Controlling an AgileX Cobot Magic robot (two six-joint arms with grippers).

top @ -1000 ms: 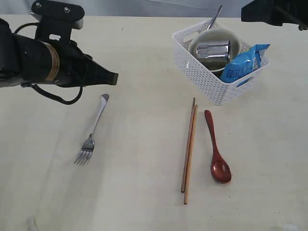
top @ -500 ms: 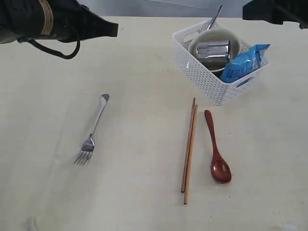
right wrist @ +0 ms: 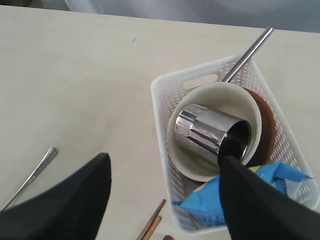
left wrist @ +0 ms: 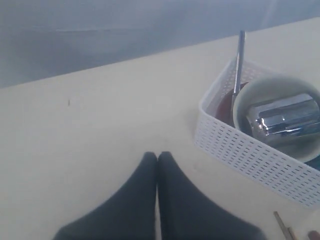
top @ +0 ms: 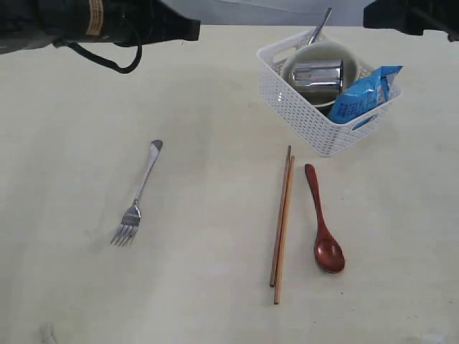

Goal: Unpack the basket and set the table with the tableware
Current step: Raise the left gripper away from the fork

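**Left arm's swung up higher**

Left gripper (top: 188,29) is pinched shut, empty. Right gripper (right wrist: 164,162), part open, hangs over the white basket (top: 297,107) at far right, so it's nearer the steel cup (top: 315,74) lying sideways in the cream bowl (top: 326,49).

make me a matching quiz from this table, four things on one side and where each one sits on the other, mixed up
Things:
1 fork
2 spoon
3 cup
4 blue bag

Places:
a on its side in the bowl
b on the table, next to the chopsticks
c alone on the table, far from the basket
d in the basket, beside the bowl

Pairs: 1-c, 2-b, 3-a, 4-d
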